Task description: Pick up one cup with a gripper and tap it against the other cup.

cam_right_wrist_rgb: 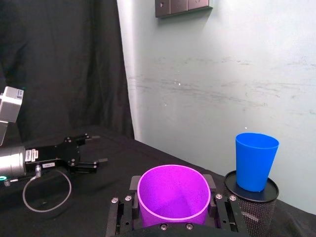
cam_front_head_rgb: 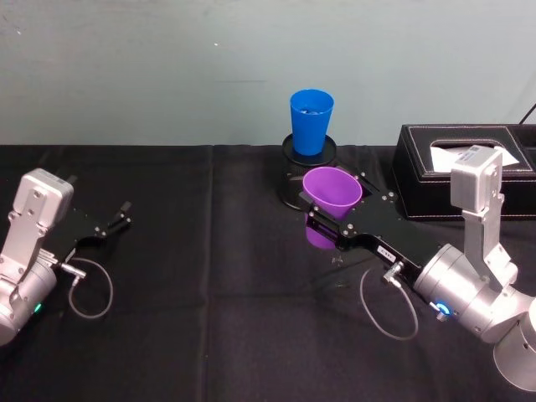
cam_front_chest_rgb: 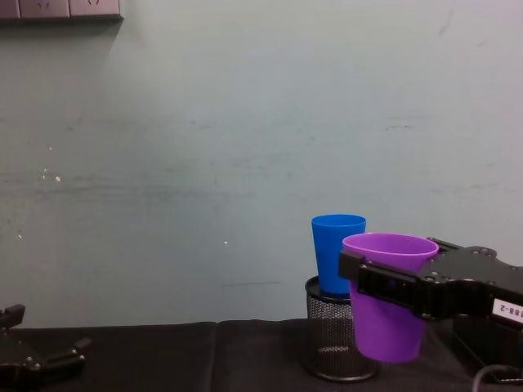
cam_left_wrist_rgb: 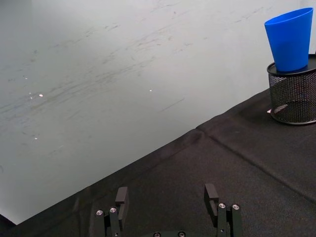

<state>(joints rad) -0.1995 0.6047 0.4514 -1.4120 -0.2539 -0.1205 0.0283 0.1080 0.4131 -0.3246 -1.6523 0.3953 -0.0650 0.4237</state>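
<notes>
Left gripper (cam_front_head_rgb: 122, 214): far left, low over table (cam_front_head_rgb: 209, 318), fingers spread, empty.
Blue cup (cam_front_head_rgb: 311, 121): upright atop mesh pen holder (cam_front_head_rgb: 292, 177), centre back.
Purple cup (cam_front_head_rgb: 331, 191): just in front, raised, apart from blue.
Right gripper (cam_front_head_rgb: 339, 211): fingers pinching purple wall below rim.
Likely light, smooth, slippery; mid-wall hold suits.

We see a table (cam_front_head_rgb: 209, 335) draped in a black cloth (cam_front_head_rgb: 167, 251) filling the lower half of the head view, its far edge meeting a pale wall. A crease (cam_front_head_rgb: 211, 218) runs down the cloth left of centre. A black wire-mesh pen holder (cam_front_head_rgb: 291, 176) stands upright at upper centre near the far edge. A black tissue box (cam_front_head_rgb: 423, 176) sits at upper right, just beside it.
</notes>
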